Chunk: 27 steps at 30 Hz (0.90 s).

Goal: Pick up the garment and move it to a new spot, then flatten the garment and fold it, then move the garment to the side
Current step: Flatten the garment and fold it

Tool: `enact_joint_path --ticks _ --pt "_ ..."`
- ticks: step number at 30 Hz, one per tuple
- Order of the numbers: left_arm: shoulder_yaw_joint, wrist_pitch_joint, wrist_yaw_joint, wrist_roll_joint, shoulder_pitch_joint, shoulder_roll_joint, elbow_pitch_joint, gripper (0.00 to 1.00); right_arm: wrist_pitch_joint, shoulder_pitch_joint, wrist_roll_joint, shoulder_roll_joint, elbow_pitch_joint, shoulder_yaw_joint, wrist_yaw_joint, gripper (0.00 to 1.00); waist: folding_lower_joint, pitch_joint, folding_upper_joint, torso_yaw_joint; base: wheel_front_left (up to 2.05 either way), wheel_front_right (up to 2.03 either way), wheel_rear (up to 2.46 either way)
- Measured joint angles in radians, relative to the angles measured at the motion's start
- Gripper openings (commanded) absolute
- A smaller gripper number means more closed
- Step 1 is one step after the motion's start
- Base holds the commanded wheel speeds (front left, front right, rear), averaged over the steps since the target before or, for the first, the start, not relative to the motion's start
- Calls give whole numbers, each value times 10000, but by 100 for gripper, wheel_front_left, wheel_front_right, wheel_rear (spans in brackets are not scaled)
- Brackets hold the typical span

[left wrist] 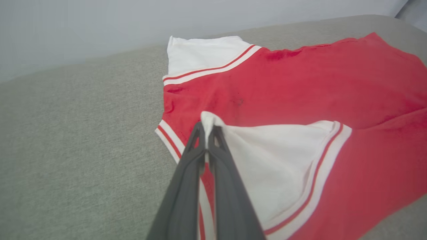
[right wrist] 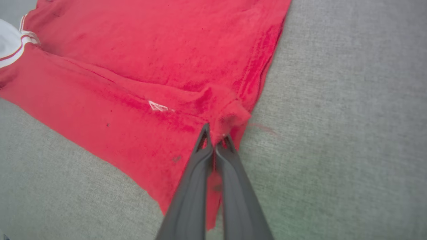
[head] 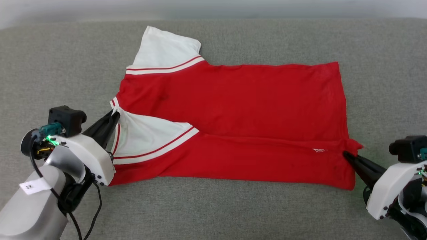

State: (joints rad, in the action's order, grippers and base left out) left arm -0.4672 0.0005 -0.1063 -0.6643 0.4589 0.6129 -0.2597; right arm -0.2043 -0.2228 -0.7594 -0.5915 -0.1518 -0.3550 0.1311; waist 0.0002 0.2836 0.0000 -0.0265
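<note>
Grey woven upholstery point(head: 213, 206) forms the work surface, with a pale wall point(head: 213, 6) behind it. The left gripper point(head: 114, 115) has its two dark fingers pressed together, and they pinch the pointed tip of the near white sleeve point(head: 146, 136). That tip stands slightly raised at the fingertips in the left wrist view. From there the sleeve fans out away from the gripper, turned inward over the red body of the shirt point(head: 233, 100). A band of red-and-white trim point(left wrist: 170, 140) lies just beside the fingers on their outer side. Beyond this gripper, on the far side of the shirt, the second white sleeve point(head: 166, 50) lies flat on the upholstery with its striped band toward the body. The right gripper point(head: 345, 154) likewise has its fingers closed tight, clamping a small bunched knot of red cloth at the hem corner. Just past its fingertips, toward the left gripper, a small white mark point(right wrist: 157, 106) sits on the red cloth. A loose red thread point(right wrist: 263, 128) lies on the upholstery close beside the gripped corner. The shirt is spread sideways between the two grippers, collar end at the left gripper and hem end at the right. Its near long edge is folded over the body, and the fold line runs from one gripper toward the other. A few dark specks show on the red cloth.
</note>
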Motion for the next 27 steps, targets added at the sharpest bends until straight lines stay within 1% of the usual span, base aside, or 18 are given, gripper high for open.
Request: enact_joint_path --ticks 7,15,16,17,18,19,23,27 --pt "-487 -132 -140 6 587 -332 -1409 0 -10 -634 104 113 -639 -351 2 0 1 651 0 -25 0 0 0" --pt "-936 -669 -217 -104 911 -612 -2610 0 242 -758 90 138 -963 -464 6 0 0 691 0 -3 0 0 0" --pt "-974 -736 -217 -105 957 -639 -2731 5 293 -757 86 167 -997 -443 8 0 0 656 0 1 0 0 0" --pt "-1022 -744 -219 -109 1009 -663 -2859 51 293 -757 56 196 -1028 -422 8 28 0 611 0 7 0 0 0" --pt "-1081 -769 -219 -100 1050 -681 -2949 100 293 -752 19 224 -1057 -395 8 89 -1 556 0 16 0 0 0" --pt "-1124 -828 -221 -86 1084 -690 -3026 100 307 -737 17 242 -1053 -357 6 100 -1 496 0 30 0 0 0" --pt "-1287 -863 -224 -75 1287 -640 -3212 100 422 -605 21 234 -836 -157 2 100 -1 187 0 125 0 0 0" --pt "-1507 -224 -226 -368 1457 -443 -3035 100 453 -386 109 138 -493 107 2 100 -1 -183 0 258 0 0 0"
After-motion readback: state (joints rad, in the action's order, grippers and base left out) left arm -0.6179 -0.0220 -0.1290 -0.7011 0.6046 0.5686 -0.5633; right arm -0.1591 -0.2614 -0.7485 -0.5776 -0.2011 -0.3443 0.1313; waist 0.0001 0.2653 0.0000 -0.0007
